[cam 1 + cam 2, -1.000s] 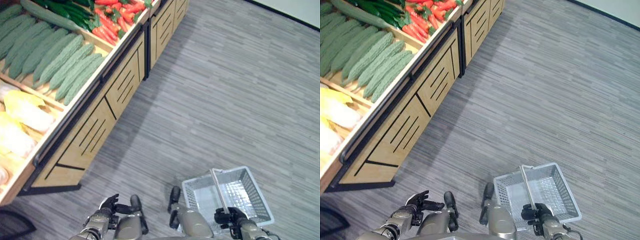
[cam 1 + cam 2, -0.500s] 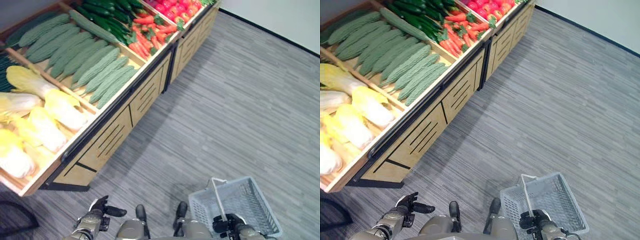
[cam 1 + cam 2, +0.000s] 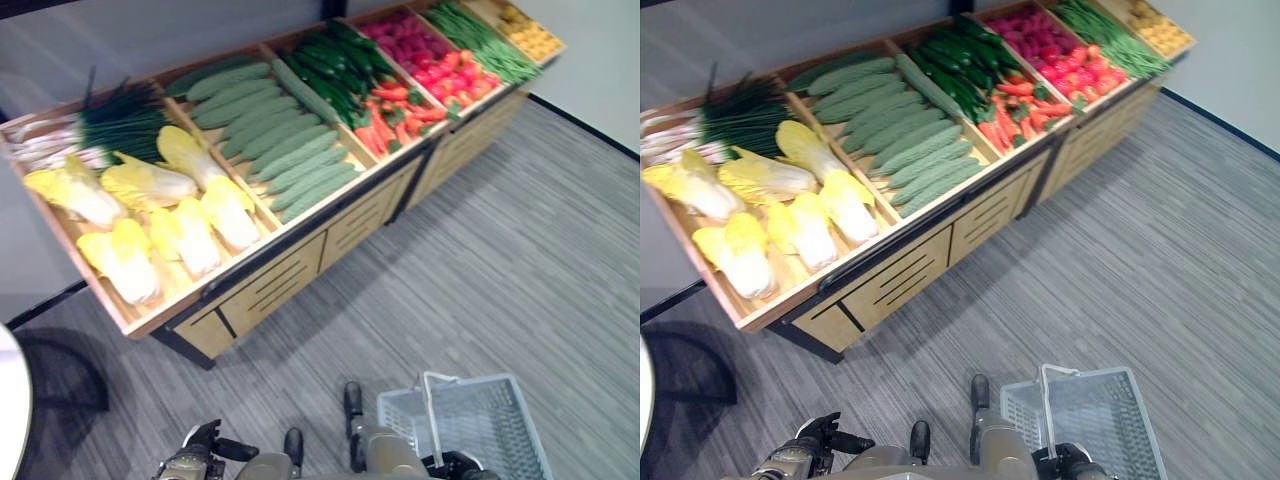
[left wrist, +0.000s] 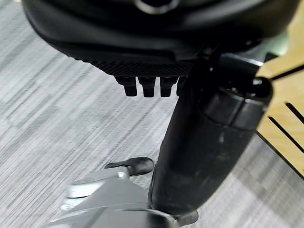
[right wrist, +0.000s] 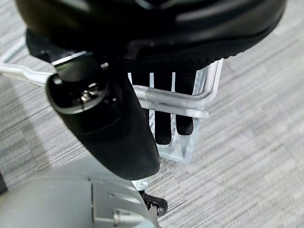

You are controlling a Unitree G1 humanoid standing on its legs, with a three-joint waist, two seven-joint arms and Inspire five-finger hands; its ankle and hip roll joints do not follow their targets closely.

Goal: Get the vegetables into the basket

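A long wooden produce stand (image 3: 300,268) holds yellow napa cabbages (image 3: 185,235), green onions (image 3: 110,125), pale green gourds (image 3: 290,150), dark cucumbers (image 3: 340,65), carrots (image 3: 395,115), red peppers (image 3: 440,65) and green beans (image 3: 490,40). A grey plastic basket (image 3: 452,386) hangs low at my right side, with nothing in it. My right hand (image 3: 457,465) is shut on the basket's handle (image 5: 166,102), fingers (image 5: 162,128) curled round it. My left hand (image 3: 195,462) hangs low at my left, relaxed and holding nothing, its thumb (image 4: 209,142) standing out.
Grey plank floor (image 3: 520,250) lies between me and the stand. A dark chair base (image 3: 60,370) and a white table edge (image 3: 10,400) sit at the left. Yellow potatoes (image 3: 530,35) fill the stand's far bin.
The camera has tilted up, so the whole stand has come into view. The right hand keeps its hold on the basket handle; the left hand stays low and free.
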